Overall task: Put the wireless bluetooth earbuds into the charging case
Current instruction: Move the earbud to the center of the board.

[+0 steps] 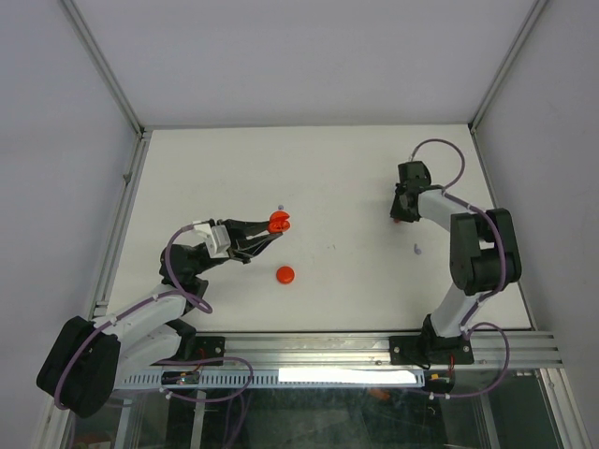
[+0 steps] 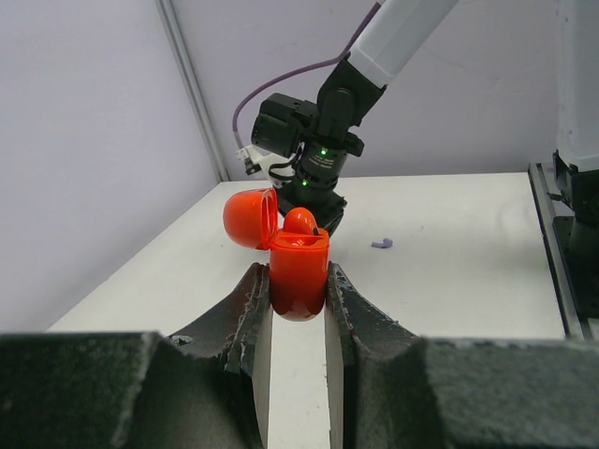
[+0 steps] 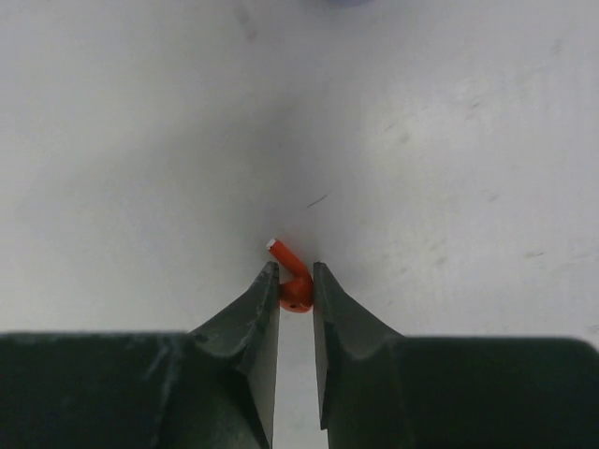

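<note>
Red earbud (image 3: 290, 279) pinched, case (image 2: 299, 271) held open

The right wrist view shows the right gripper (image 3: 296, 269) clenched on the comma-shaped earbud, low against the white table (image 3: 140, 140). The left wrist view shows the left gripper (image 2: 296, 281) grasping the red case, lid up.

1. Red glossy plastic charging case (image 2: 299, 281): upright, hinged lid open, over the surface's left-centre; a seated red earbud (image 2: 299, 222) shows at its mouth.
2. Red comma-shaped plastic earbud (image 3: 292, 285): in the right gripper, over the surface's right half.
3. Pale lavender plastic earbud (image 2: 381, 244): flat on the surface, nearer the right edge.

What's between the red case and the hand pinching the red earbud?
Nothing: the top view shows just bare table between the charging case and right gripper.
</note>
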You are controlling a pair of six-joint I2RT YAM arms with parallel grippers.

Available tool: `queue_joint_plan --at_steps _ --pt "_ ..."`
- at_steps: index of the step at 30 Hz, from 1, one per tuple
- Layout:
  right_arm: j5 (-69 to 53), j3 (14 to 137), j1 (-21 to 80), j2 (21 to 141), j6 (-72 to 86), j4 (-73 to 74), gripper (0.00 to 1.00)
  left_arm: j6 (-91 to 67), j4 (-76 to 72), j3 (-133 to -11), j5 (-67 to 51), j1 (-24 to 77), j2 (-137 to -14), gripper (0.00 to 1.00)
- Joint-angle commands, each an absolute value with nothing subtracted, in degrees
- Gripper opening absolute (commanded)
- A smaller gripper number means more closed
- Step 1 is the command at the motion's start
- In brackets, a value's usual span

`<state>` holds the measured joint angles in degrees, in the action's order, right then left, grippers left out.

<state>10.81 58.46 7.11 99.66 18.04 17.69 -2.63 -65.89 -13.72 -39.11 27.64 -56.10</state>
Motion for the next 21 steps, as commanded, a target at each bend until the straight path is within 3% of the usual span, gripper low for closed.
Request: queue_joint_plan --at_steps 1,12,21 --pt "7.9 56.9 13.7 93.8 17.2 21.8 0.18 -3.4 -68.8 -15.0 -39.4 27.1 -55.0 0.09" --pt "8.1 52.3 28.7 90.2 20.0 24.8 0.21 -3.6 -68.7 -15.0 -39.6 27.1 -55.1 0.1" --pt "8.1 50.2 31.4 89.1 20.9 25.5 0.35 -3.9 -68.6 -15.0 -40.3 27.0 -55.3 0.1"
